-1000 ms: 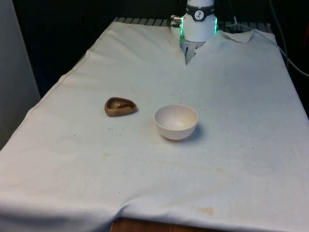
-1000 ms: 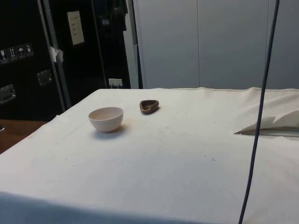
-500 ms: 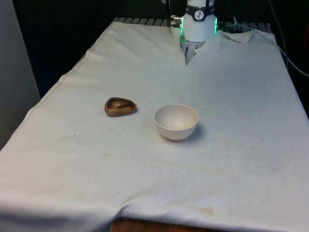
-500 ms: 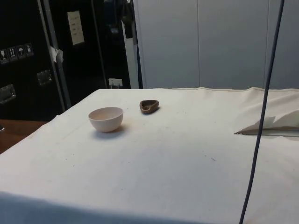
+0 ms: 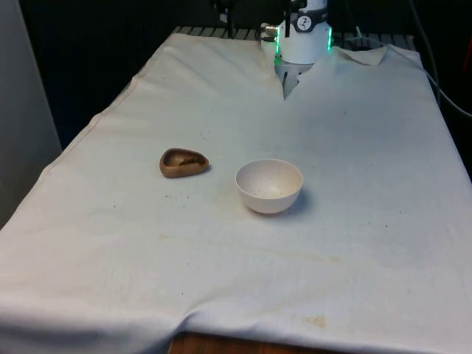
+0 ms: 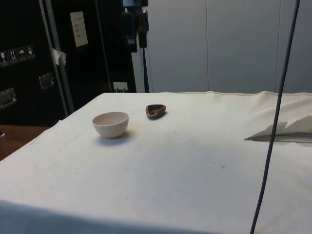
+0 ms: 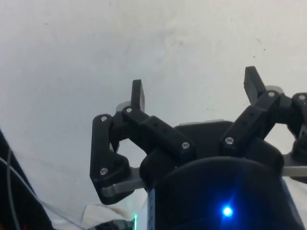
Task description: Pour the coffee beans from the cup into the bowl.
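On the white cloth [image 5: 354,162] the small brown cup [image 5: 184,162] sits upright toward the front view's left of the bowl [image 5: 269,185], near it but apart, with a strip of bare cloth between them. Dark coffee beans [image 5: 187,159] lie in the bottom of the cup. The bowl is white, rounded and upright, its inside pale with a few faint specks. From the side view the cup [image 6: 156,110] lies just beyond the bowl [image 6: 111,124], farther from that camera, and the two do not touch.

The gripper [image 7: 195,91] hangs high above the cloth, well away from the bowl and from the cup; in the side view it [image 6: 135,30] is a dark shape up above the bowl, against the dark cabinets [image 6: 29,58]. Its fingers [image 7: 138,95] are spread wide, with plain cloth showing between them, and they have hold of nothing
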Tool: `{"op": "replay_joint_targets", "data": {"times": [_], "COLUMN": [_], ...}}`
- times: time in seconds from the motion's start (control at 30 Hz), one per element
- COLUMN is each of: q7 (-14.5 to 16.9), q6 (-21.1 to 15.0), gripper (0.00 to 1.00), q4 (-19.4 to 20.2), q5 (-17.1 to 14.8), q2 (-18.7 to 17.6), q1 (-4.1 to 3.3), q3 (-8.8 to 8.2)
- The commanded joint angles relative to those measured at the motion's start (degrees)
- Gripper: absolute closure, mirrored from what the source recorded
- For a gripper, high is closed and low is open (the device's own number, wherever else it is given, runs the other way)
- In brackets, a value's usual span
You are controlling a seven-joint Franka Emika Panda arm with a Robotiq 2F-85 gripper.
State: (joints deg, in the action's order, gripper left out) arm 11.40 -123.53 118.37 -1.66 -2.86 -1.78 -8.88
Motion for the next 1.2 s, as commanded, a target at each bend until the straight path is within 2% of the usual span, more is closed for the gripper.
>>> {"op": "replay_joint_targets", "data": {"times": [0.0,0.03,0.27,0.33,0.37,0.6,0.63,0.67,0.87,0.9,0.97,1.17], "q7": [0.46,1.38,4.93,4.87,5.96,8.19,7.51,9.05,12.32,11.06,13.18,15.58], "q6": [-0.4,-1.55,-5.04,-4.81,-6.3,-8.59,-7.96,-9.05,-10.83,-9.91,-11.4,-14.04], "gripper": [0.0,0.0,0.0,0.0,0.0,0.0,0.0,0.0,0.0,0.0,0.0,0.0], "q4": [0.29,0.8,2.46,2.41,2.75,2.75,2.64,2.69,2.35,2.52,2.12,1.49], "q5": [-0.06,-0.34,-0.92,-0.46,-1.09,-1.72,-1.09,-1.95,-3.61,-2.52,-4.24,-6.42], "q2": [-0.17,-0.29,-1.83,-2.01,-2.69,-5.1,-4.93,-5.79,-8.25,-7.51,-9.05,-12.09], "q1": [0.11,0.4,0.69,0.52,0.8,1.26,0.97,1.49,1.95,1.55,2.06,2.23], "q3": [-0.29,-0.63,-2.98,-3.32,-3.61,-5.1,-5.1,-5.61,-7.51,-7.39,-7.96,-9.22]}}
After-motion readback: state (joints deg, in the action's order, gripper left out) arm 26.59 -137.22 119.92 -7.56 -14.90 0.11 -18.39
